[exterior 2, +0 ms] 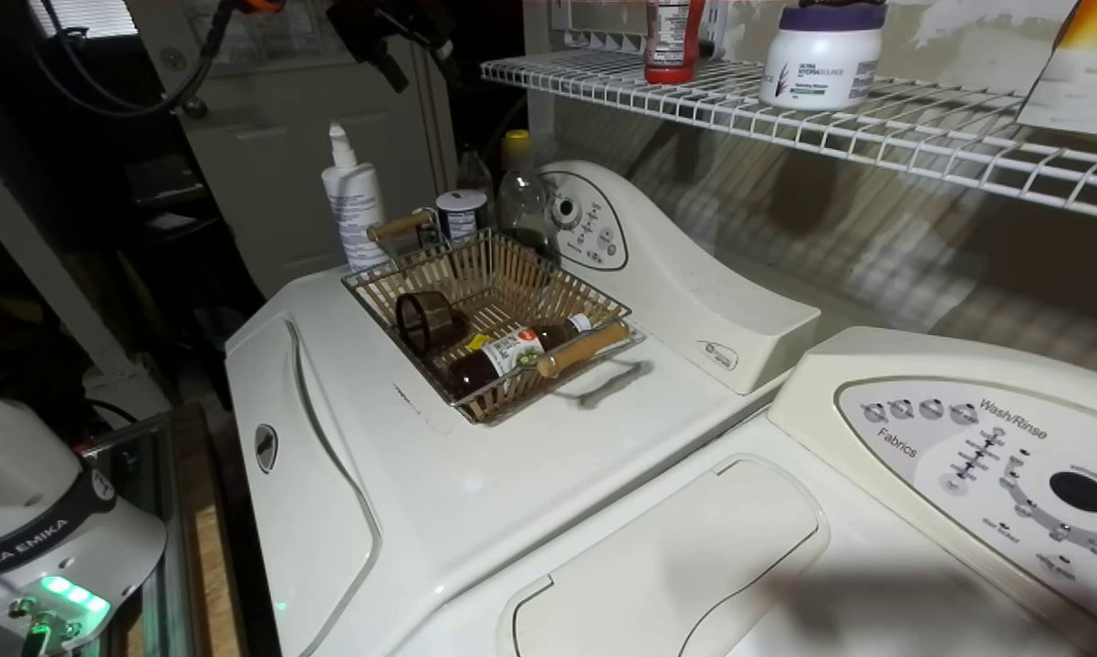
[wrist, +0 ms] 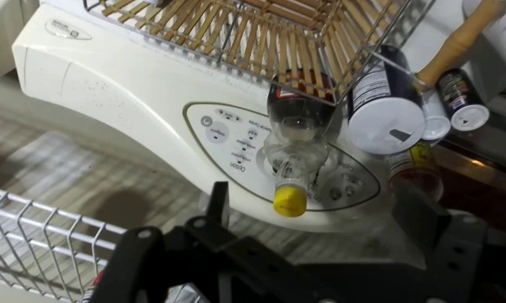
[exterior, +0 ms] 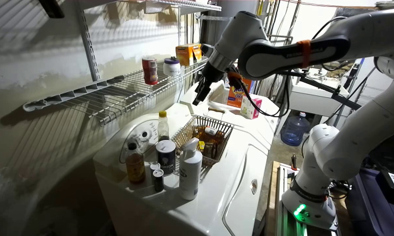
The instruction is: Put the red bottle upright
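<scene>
The gripper hung with its jaws spread wide and nothing between the fingers. A clear bottle with a yellow top lined up with the gap in the wrist view, but it stood lower, on the white machine, just beside a slatted basket. The red bottle was apart from the jaws, up on the wire shelf. It stood on end; which end was the cap could not be made out, though the task suggested it rested on its cap and had to be turned over.

The approach looked like the first risk: a white jar stood near the bottle, and a finger swung in too wide could shove it. Coming in too low might snag the shelf's wires. The turn itself would call for a large wrist swing, with an upper shelf above to knock against, and a shallow hold could let the bottle slip midway. Let go while tilted, the bottle could settle unevenly across the wires and topple, perhaps over the shelf's front edge.
</scene>
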`<action>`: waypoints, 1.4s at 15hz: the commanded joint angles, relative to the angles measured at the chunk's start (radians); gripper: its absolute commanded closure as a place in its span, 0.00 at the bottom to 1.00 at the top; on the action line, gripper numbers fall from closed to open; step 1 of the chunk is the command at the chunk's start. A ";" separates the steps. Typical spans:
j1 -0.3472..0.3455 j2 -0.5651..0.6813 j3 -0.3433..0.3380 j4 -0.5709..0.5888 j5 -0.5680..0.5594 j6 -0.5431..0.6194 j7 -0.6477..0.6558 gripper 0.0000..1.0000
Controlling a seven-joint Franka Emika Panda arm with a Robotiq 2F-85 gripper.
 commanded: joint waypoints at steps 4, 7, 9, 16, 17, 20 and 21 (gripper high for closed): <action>-0.024 0.245 -0.016 0.295 -0.060 0.035 -0.027 0.00; -0.043 0.287 0.006 0.370 -0.150 0.030 0.013 0.00; -0.033 0.260 -0.010 0.325 -0.109 0.035 -0.007 0.00; -0.034 0.275 -0.005 0.349 -0.125 0.034 -0.006 0.00; -0.034 0.275 -0.005 0.349 -0.125 0.034 -0.006 0.00; -0.034 0.275 -0.005 0.349 -0.126 0.034 -0.006 0.00; -0.034 0.275 -0.005 0.349 -0.126 0.034 -0.006 0.00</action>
